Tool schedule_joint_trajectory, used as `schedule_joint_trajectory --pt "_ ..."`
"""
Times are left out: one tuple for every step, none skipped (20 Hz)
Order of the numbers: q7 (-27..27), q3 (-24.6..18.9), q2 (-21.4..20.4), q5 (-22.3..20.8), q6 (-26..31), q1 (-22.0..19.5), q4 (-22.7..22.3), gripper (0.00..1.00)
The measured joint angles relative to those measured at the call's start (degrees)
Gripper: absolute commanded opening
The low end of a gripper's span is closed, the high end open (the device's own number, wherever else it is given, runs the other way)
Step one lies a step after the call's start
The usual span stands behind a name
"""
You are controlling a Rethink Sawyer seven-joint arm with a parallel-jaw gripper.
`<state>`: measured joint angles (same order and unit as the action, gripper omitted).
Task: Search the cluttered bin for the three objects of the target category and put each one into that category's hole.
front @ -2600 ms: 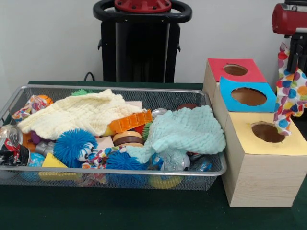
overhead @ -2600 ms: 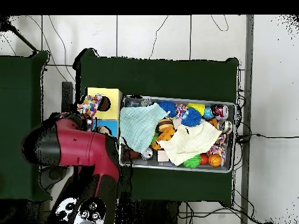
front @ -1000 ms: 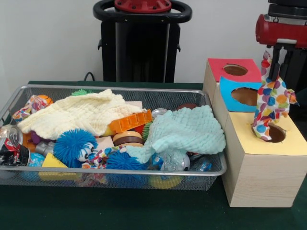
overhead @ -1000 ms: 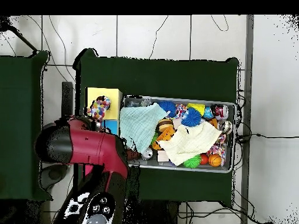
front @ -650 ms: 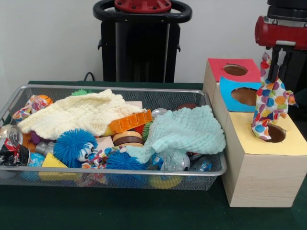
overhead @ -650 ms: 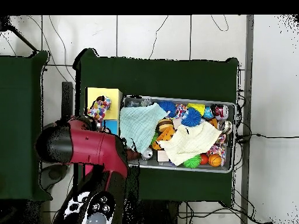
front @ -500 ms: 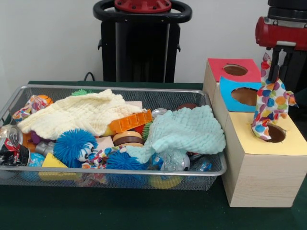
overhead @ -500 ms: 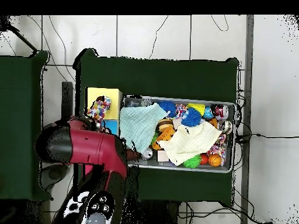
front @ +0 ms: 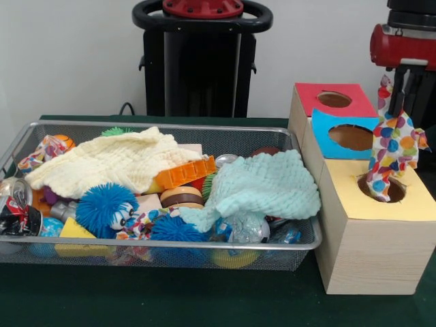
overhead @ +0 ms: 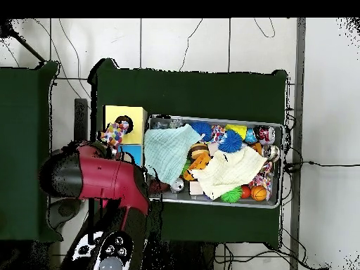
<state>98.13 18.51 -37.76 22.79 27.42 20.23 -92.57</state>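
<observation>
One arm upright | end effector (front: pixel 398 88) apparently gripping spotted cloth (front: pixel 392 153) | over yellow hole (front: pixel 381 189)

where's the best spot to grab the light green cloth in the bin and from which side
Pinch the light green cloth at its raised, bunched middle, coming straight down from above. It lies draped over other toys at the end of the wire bin nearest the boxes, so the hump stands proud of the clutter, while its edges sag between objects and against the mesh wall, likely blocking a sideways approach.

Probably a robotics lab: green-draped table (front: pixel 136 300), loose cables (overhead: pixel 211 42) on tiled floor (bare white wall behind)
</observation>
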Motion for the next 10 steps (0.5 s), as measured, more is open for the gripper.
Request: schedule_joint_trajectory --pt "0.0 0.0 0.0 0.1 0.0 0.0 0.0 0.0" --pt "0.0 0.0 0.0 0.1 0.0 0.0 0.0 0.0" --pt "0.0 0.0 0.1 0.2 0.0 0.0 0.0 0.0" --pt "0.0 0.0 0.1 0.2 0.0 0.0 0.0 0.0" --pt "0.0 0.0 0.1 0.3 0.0 0.0 0.0 0.0" --pt "0.0 0.0 0.2 0.4 0.0 0.0 0.0 0.0" --pt "0.0 0.0 0.2 0.4 0.0 0.0 0.0 0.0" --pt "0.0 0.0 0.3 0.4 0.0 0.0 0.0 0.0" --pt "0.0 0.0 0.4 0.4 0.0 0.0 0.0 0.0" --pt "0.0 0.0 0.5 0.4 0.0 0.0 0.0 0.0"
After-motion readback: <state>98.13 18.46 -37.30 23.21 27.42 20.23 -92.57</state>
